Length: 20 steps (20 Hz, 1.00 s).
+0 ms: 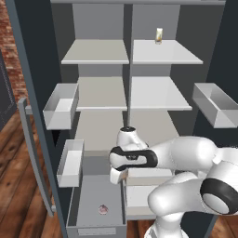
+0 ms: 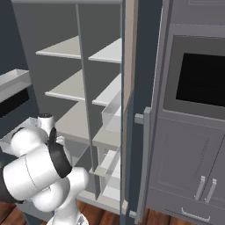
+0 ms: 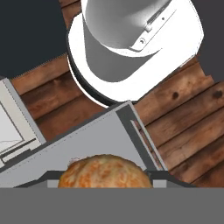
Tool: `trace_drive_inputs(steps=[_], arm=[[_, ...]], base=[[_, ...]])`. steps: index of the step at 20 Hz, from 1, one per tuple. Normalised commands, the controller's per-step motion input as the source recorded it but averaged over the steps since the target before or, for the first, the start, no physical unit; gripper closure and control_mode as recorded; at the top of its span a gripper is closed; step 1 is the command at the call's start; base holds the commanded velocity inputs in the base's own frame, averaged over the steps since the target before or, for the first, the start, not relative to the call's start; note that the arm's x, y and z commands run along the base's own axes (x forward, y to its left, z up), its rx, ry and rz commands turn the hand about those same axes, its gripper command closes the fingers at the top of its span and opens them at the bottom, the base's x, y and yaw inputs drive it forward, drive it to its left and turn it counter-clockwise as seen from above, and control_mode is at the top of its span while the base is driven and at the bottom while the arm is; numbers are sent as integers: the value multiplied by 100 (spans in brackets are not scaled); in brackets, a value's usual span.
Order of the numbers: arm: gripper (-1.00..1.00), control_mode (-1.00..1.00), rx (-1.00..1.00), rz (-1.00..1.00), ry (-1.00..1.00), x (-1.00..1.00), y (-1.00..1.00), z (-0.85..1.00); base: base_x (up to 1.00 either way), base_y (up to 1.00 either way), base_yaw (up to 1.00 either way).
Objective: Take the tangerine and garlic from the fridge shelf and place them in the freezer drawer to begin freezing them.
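Far left: fridge door w/ pale door bins [image 1: 60, 111], not involved. Bottom left, the freezer drawer [image 1: 88, 195] is pulled out, open top, and the garlic [image 1: 103, 209] already lies on its floor near the front panel. So that half looks done; step in hand is the tangerine drop.

Center: gripper [image 1: 117, 176] hangs over the drawer's right rear part, pointing down. In hand view the tangerine [image 3: 105, 171] sits right at the cam's bottom edge, between the fingers as far as I can judge; fingertips themselves hidden by the fruit, so jaws seem clamped on it but contact isn't visible.

Next move prob needs lowering a bit so it clears the drawer wall, then releasing beside the garlic, not on it.

Right: the fridge shelf [image 1: 160, 93] rows are bare; a carton [image 1: 159, 35] stands on the top one.
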Motion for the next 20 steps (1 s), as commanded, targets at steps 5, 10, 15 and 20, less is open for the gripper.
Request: trace_drive_inputs(steps=[5,10,15,20], arm=[[100,-100,1,12,0,1,1,-32],[100,-100,4,9,0,1,0,-34],[100,-100,2,8,0,9,1,-53],[100,-100,1,6,0,17,2,-32]], base=[[0,0,0],[0,0,0],[0,0,0],[0,0,0]])
